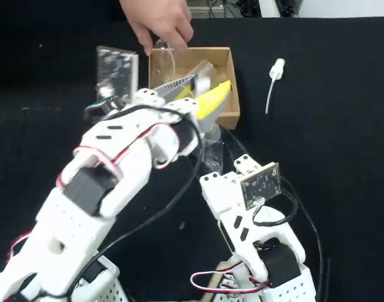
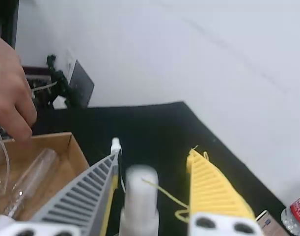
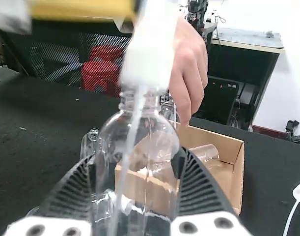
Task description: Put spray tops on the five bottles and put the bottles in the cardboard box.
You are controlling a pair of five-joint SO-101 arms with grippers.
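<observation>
- Gripping a clear bottle [image 3: 140, 142] upright, the right gripper [image 3: 135, 162] has its black jaws closed on the body, just in front of the cardboard box [image 1: 229, 75].
- A white spray top [image 3: 147, 54] sits at that neck, its tube down inside. The left gripper [image 2: 154, 151] straddles it with jaws parted and a gap on the yellow side.
- Inside the box lies a boxed bottle [image 2: 29, 179], and a person's hand [image 1: 160, 22] reaches in there.
- Farther off, a loose spray top [image 1: 276, 69] lies on the table, so I judge the job partway done.
- I can read no writing anywhere.
</observation>
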